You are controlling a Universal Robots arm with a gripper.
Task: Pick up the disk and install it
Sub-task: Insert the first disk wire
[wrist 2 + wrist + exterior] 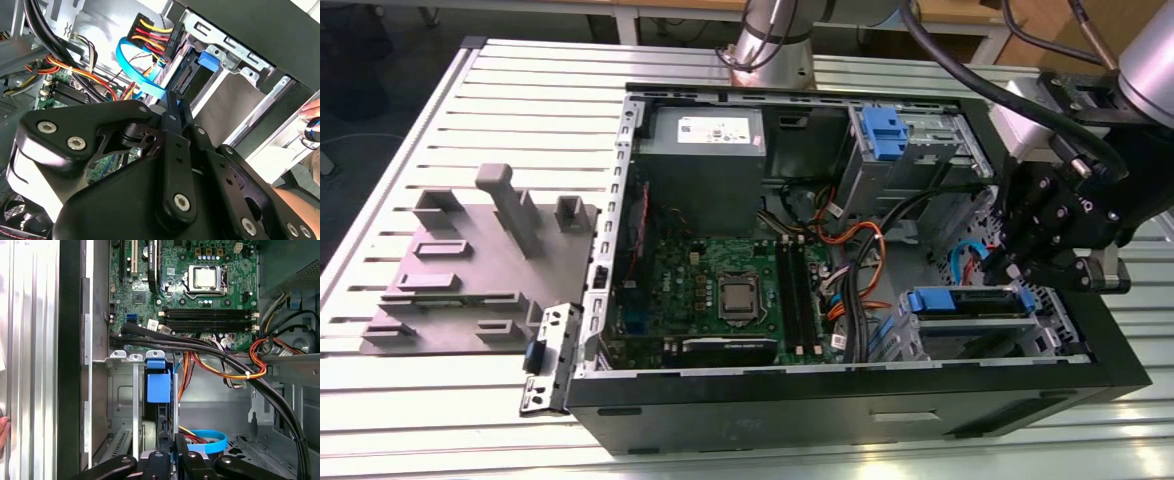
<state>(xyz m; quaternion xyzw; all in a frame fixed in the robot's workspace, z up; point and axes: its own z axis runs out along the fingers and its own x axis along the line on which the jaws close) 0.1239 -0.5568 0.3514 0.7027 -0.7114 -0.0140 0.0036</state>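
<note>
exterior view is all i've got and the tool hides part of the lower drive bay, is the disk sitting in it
Observer: Yes. In the first wrist view the disk sits edge-on inside the metal bay, with the tool just off its end. I cannot tell whether they touch.
Operator: ok, anyone close to the case on that side
Observer: Yes. In the second wrist view a person's hand is just outside the case.
</note>
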